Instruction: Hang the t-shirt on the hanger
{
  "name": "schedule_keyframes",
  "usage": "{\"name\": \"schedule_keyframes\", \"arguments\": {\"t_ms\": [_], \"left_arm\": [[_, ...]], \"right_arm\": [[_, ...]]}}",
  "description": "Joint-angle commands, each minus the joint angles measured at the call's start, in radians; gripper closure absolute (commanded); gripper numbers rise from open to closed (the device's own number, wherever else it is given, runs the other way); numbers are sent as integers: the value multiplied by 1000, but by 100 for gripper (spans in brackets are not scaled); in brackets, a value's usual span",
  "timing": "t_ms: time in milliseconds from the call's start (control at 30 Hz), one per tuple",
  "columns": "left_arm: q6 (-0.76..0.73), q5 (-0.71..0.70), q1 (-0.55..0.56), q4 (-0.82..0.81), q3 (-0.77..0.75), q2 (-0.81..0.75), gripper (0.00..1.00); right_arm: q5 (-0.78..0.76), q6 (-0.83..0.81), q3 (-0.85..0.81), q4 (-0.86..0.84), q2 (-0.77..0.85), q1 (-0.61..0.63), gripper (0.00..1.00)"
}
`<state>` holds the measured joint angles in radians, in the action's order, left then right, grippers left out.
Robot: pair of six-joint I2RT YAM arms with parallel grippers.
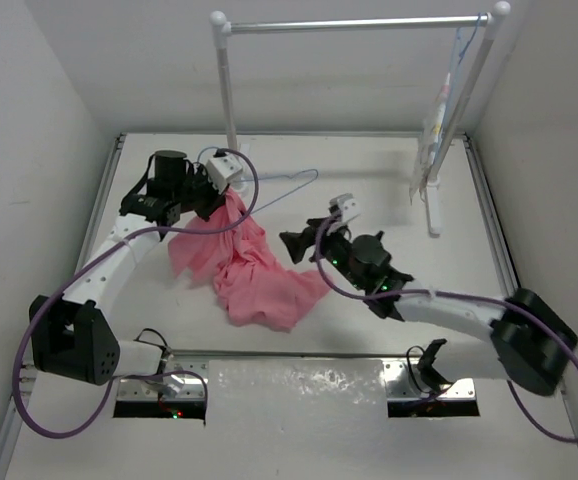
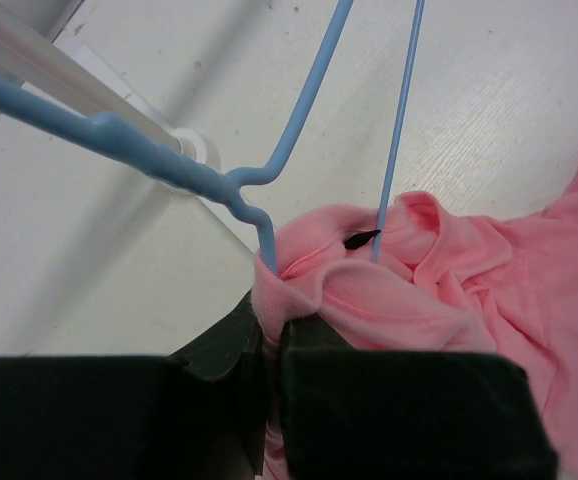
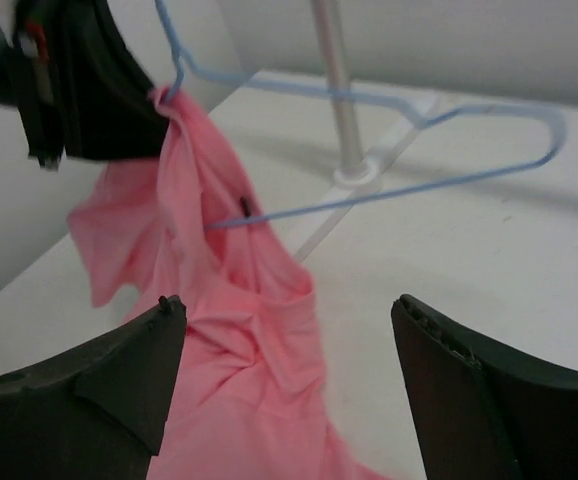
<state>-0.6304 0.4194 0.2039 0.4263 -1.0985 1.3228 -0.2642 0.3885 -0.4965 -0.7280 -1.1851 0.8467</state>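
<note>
The salmon-pink t-shirt hangs bunched from my left gripper and trails onto the table. My left gripper is shut on the t-shirt's collar fold, beside the hanger wire. The pale blue hanger is lifted at a slant; one arm goes into the shirt's neck, and its far corner points right. My right gripper is open and empty, right of the shirt, facing it.
A white tube clothes rail stands at the back, its left post right behind the hanger. Another hanger with a whitish sheet hangs at the rail's right end. The walls close in left and right.
</note>
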Motion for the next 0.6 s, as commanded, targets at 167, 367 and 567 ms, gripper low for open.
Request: {"name": "schedule_keyframes", "arguments": {"t_ms": [167,367,567], "left_arm": [[64,-31,15,-58,-21,-65,100],[67,-33,17,-55,-11,-66,100],[64,-44,17,-66,0,-66,100]], "right_arm": [[405,421,-253,-283,-509,-69,28],[343,444,-368,-223,-649,-75,23],[302,493,-413,-145,-745,-100,27]]}}
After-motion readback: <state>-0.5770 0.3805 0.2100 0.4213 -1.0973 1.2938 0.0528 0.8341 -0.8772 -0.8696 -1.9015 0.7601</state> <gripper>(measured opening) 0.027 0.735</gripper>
